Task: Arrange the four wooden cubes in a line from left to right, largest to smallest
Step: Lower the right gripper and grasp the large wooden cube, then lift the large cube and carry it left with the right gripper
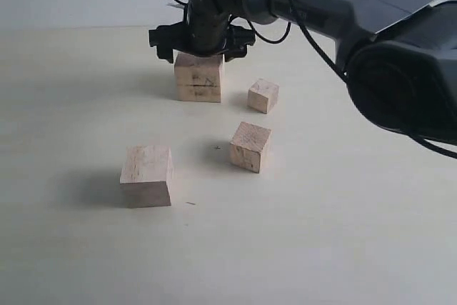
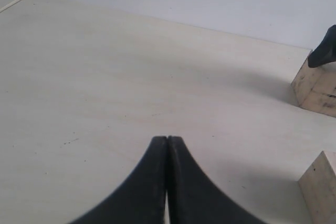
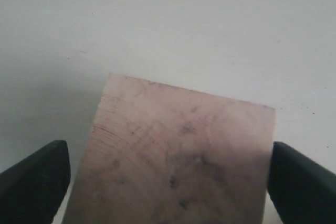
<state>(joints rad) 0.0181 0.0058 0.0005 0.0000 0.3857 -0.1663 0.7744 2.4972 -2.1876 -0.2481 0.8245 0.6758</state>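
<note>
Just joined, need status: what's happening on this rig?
The right gripper, open, straddles the largest cube on the far side, not visibly clamped. The second-largest cube, third cube and smallest cube lie scattered, no row yet. The left gripper is shut, idle over the table.

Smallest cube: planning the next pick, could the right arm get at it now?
Probably yes. The smallest cube stands apart with nothing over it, and the right gripper, open astride the largest cube, hangs just beside it.
</note>
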